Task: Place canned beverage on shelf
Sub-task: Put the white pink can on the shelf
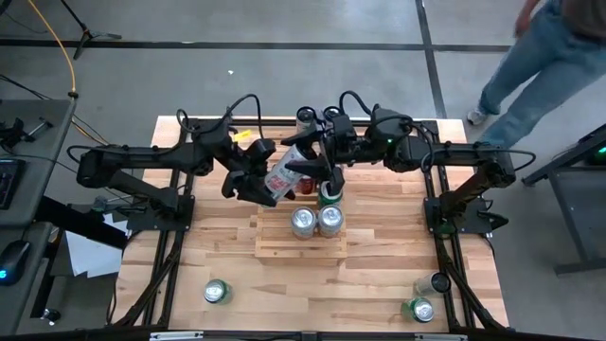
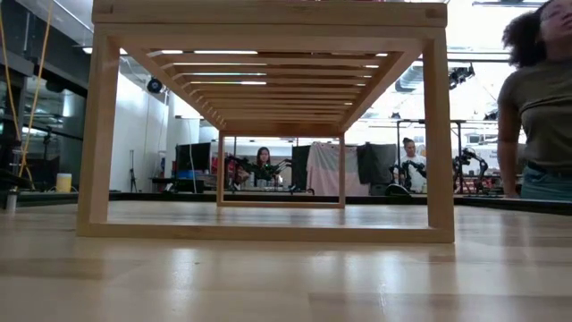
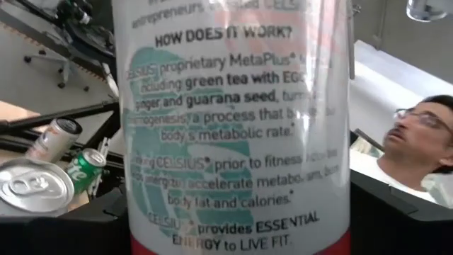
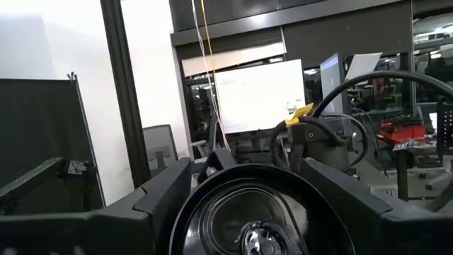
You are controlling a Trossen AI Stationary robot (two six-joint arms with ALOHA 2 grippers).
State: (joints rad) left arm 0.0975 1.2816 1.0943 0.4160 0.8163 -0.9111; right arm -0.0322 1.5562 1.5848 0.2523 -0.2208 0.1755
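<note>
The pale slatted shelf (image 1: 301, 244) stands mid-table with two silver-topped cans (image 1: 315, 220) upright on its near part. My left gripper (image 1: 263, 185) is above the table beyond the shelf, shut on a white and red can (image 1: 287, 172) whose printed wall (image 3: 233, 142) fills the left wrist view. My right gripper (image 1: 317, 170) is just to its right, shut on the same can (image 1: 329, 196). That can's round top (image 4: 244, 227) shows between the fingers. In the low view only the shelf's frame (image 2: 264, 231) shows, with no gripper. My left gripper pinches the white and red can between its two fingers (image 3: 64, 227), on opposite sides of the wall's lower part (image 3: 141, 234). It comes from the table's left, about level. The can is clear of the table and tilted, its top toward the far right. My right gripper holds the white and red can between its two fingers (image 4: 159, 195), which come about level from the table's right. The can is tilted, with its top rim (image 4: 212, 191) between them. The wall where the pads sit lies below the picture's edge. The low view shows no can standing behind the shelf.
Another can (image 1: 305, 118) is at the far edge between the arms. A green can (image 1: 218, 292) stands near left. Two cans (image 1: 426, 298) are near right, both standing. A person (image 1: 549, 57) walks past the far right corner. More people sit beyond the table (image 2: 262, 165).
</note>
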